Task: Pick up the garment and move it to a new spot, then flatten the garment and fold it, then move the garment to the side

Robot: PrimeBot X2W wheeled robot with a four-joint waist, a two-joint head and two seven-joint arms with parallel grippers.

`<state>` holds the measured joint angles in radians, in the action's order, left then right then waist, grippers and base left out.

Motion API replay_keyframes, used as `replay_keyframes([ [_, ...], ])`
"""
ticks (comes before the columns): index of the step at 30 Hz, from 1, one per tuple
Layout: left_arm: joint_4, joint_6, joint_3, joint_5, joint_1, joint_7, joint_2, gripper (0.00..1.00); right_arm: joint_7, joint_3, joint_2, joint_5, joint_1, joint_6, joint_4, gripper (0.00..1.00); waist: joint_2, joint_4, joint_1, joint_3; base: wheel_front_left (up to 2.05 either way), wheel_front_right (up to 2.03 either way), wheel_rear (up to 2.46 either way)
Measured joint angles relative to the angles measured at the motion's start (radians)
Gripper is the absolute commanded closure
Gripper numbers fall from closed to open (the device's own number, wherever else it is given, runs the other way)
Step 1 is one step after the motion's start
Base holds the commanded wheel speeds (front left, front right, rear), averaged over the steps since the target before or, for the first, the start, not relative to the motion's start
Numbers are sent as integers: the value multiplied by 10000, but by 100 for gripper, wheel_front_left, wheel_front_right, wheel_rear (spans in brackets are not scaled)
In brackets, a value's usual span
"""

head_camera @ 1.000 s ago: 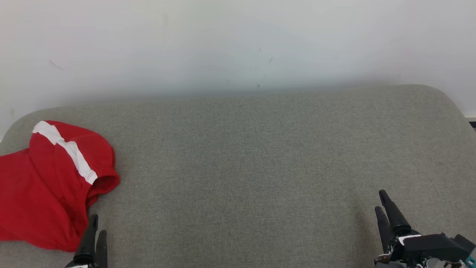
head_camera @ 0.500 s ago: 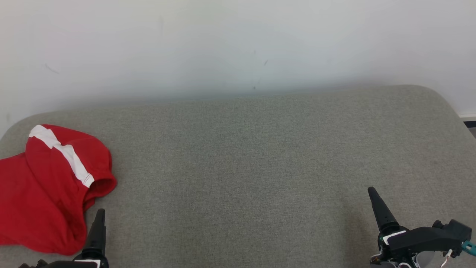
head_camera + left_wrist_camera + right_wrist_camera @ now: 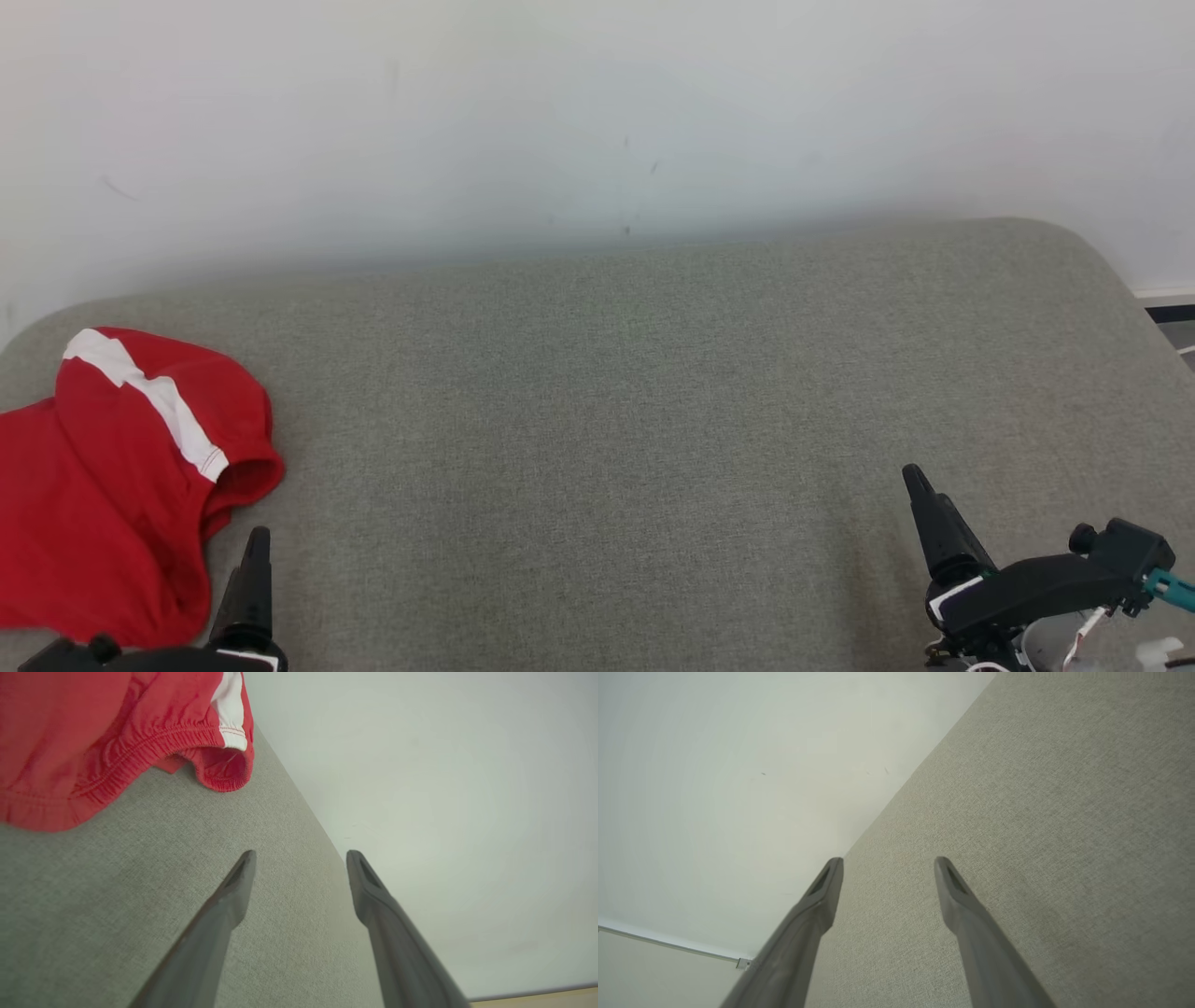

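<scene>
At the far left of the head view, a crumpled red cloth garment with a white stripe [image 3: 112,485] lies on a grey woven-fabric padded surface [image 3: 635,420], near its rounded left corner. The picture's left edge cuts off part of the cloth, so its full outline and what kind of garment it is cannot be made out. What shows runs lengthwise from the far side toward the robot. The white stripe [image 3: 154,401] slants from far left to near right and ends at a gathered, open hem that faces the middle of the surface.

Just beside the garment's near right edge is the left end effector [image 3: 301,858]. From the head only one dark finger shows, the other hidden behind it. Its wrist view shows both fingers spread, released, with bare grey fabric between them and the red hem apart from the tips.

The right end effector [image 3: 888,861] hangs well away at the lower right, likewise released and holding nothing. A plain white wall [image 3: 597,121] rises behind the surface's far edge. Between the two end effectors is only grey fabric.
</scene>
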<state>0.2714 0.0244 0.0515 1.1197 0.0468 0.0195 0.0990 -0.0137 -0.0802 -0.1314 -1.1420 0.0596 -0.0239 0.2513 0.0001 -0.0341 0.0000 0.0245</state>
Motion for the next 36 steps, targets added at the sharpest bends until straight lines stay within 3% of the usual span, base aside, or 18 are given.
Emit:
replay_keyframes([
  [20, -476, -520, 186, -3386, -277, -2, 15, 0, -215, -803, -374, 2746, 106, 518, -441, 0, -1, -229, 0, 226, 0, 0, 0],
  [36, -1057, -874, 173, -6055, -445, -102, 21, 0, -407, -846, -562, 4847, 85, 880, -936, 0, -1, -431, 0, 339, 0, 0, 0],
])
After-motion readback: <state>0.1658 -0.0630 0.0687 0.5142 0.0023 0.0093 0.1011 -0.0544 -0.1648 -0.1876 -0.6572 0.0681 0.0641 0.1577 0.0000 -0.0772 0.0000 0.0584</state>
